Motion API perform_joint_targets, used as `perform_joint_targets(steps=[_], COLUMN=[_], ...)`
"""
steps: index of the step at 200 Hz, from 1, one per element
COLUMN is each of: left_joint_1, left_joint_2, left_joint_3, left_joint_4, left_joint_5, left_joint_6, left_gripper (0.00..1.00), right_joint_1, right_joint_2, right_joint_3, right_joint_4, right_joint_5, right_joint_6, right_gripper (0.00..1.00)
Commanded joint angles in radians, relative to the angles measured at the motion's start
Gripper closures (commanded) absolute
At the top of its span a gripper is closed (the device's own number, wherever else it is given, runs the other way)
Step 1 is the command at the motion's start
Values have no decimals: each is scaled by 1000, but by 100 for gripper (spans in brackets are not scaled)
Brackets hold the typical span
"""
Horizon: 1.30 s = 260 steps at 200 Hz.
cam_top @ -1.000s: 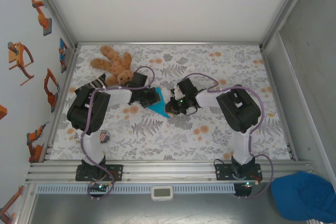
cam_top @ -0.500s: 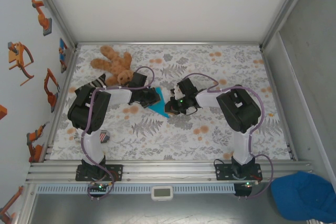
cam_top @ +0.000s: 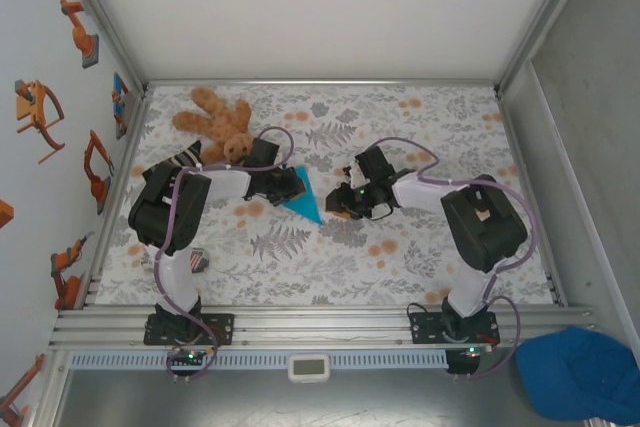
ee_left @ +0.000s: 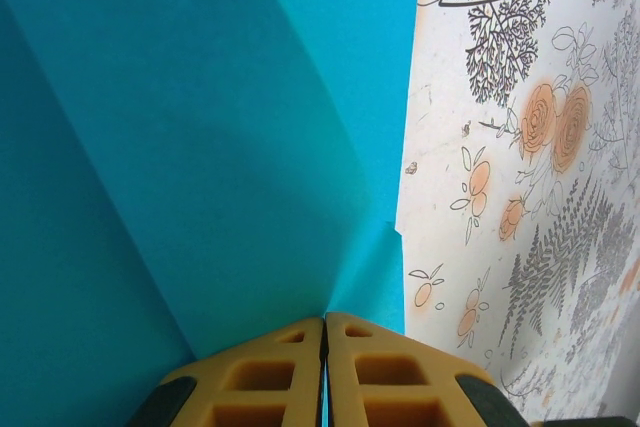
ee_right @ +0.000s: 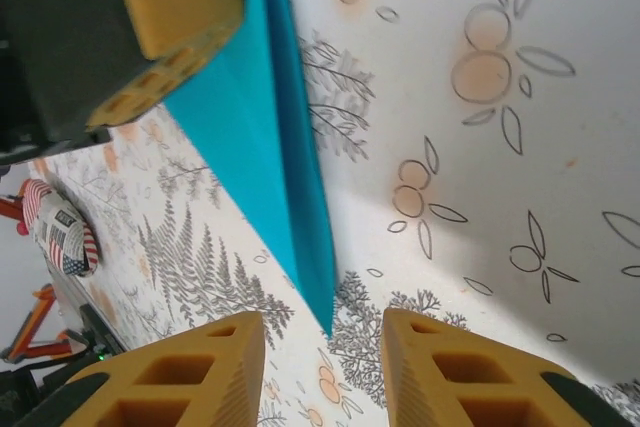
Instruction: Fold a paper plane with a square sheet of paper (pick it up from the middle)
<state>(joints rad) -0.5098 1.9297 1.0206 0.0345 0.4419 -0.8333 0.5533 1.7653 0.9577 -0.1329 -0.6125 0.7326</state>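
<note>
The square sheet of paper is folded into a narrow cyan-blue paper plane (cam_top: 306, 199) with a sharp tip, lying on the floral table cloth. My left gripper (cam_top: 295, 185) is shut on its wide end. In the left wrist view the yellow fingers (ee_left: 380, 367) press together on the paper plane (ee_left: 200, 147) at a crease. My right gripper (cam_top: 337, 210) stands open just right of the tip. In the right wrist view the paper plane (ee_right: 262, 147) points its tip into the gap of my right gripper (ee_right: 322, 352), touching neither finger. The left gripper's finger (ee_right: 170, 7) shows at top left.
A brown teddy bear (cam_top: 215, 122) lies at the back left, close behind the left arm. A small flag-patterned object (cam_top: 198, 263) sits near the left base. A dark blue cap (cam_top: 585, 372) rests off the table at bottom right. Metal rails frame the table.
My right gripper has opened, let go of the paper plane and drawn back to the right. The left gripper keeps its hold and has hardly moved.
</note>
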Motion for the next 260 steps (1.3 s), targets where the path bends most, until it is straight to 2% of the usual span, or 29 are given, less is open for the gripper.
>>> perform_joint_targets(steps=[1,27,55,104,183,260], left_joint_1=[3,3,1,2,1,1], left_joint_2=[41,45,53,58,65,75], left_joint_3=[-34,-28,-26,-24,-17,-15], left_joint_4=[-79,-91,-96,-110,-126,-147], left_joint_5=[-28,-25,-20,-20,-20,-36], left_joint_6=[22,26,27,30,32,33], left_gripper=[91,91,91,91,91,92], right_joint_1=[5,43,71,92,109,108], right_joint_2=[-59,-18,64,170,266,293], right_joint_3=[49,122,178,250,308,295], right_joint_4=[-32,-80,-44,-39,-100,-124], right_joint_5=[37,90,68,52,42,45], right_joint_6=[-43,-90,-80,-79,-121,-140], right_gripper=[70,78,88,96,96,97])
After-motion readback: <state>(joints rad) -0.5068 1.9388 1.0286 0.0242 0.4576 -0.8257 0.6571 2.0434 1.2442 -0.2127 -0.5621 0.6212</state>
